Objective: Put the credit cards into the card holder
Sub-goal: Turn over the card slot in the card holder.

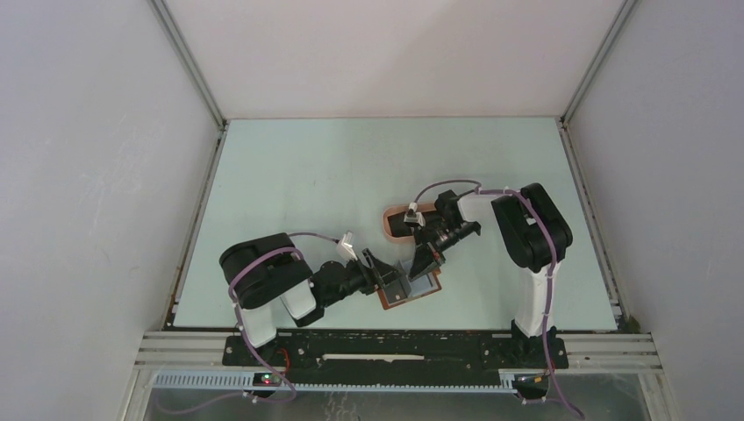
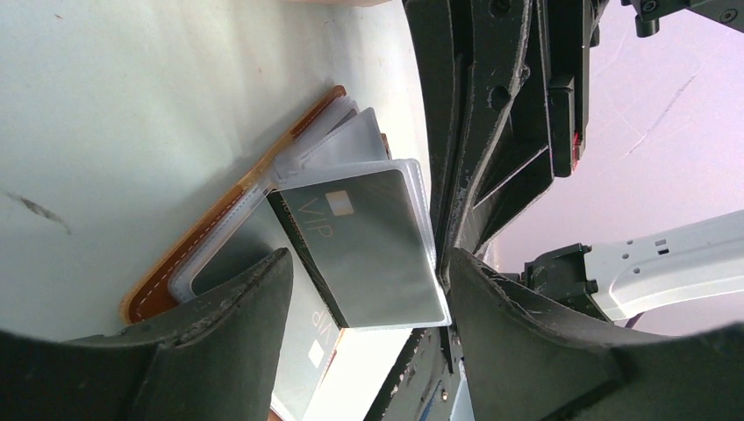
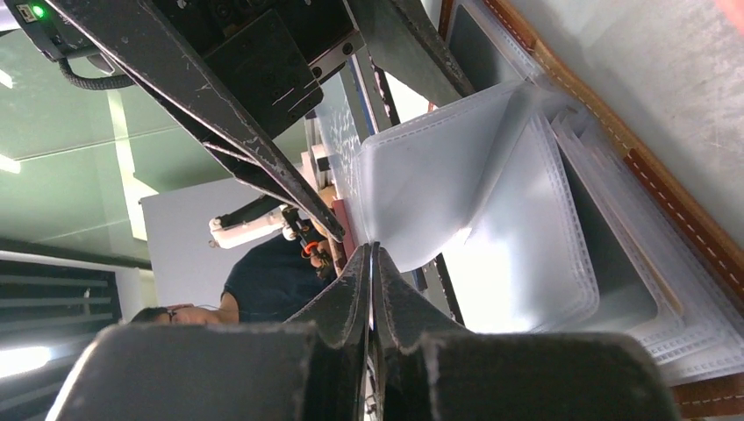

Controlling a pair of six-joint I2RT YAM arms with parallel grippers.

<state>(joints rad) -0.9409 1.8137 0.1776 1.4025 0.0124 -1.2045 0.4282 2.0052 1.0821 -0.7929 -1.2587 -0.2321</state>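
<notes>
You are working at the open card holder (image 2: 167, 281), which is lying on the tabletop (image 1: 351, 175) near the front edge, between the two arms. Its clear sleeves (image 3: 491, 219) are fanning upward. Your left hand (image 2: 367, 263) is spread, with a finger on either side of one raised sleeve. A dark credit card (image 2: 368, 246) marked VIP is sitting in that sleeve, and it looks fully seated. I cannot tell whether the fingers are touching the sleeve's edges. A paler card (image 2: 307, 368) with the same marking is showing lower down.

Your right hand (image 3: 373, 254) is pressed together, its tips right beside the corner of a lifted sleeve. I cannot tell whether plastic is pinched between them.

For this step, the aim is probably to leave the seated card undisturbed.
- Be drawing the left hand straight back, so neither finger drags the sleeve or tips the card out.
- Be keeping the right hand low and steady against the loose sleeves, so they are not flopping over the next pocket.
- The two hands are crowding each other closely, so be moving one at a time.
</notes>
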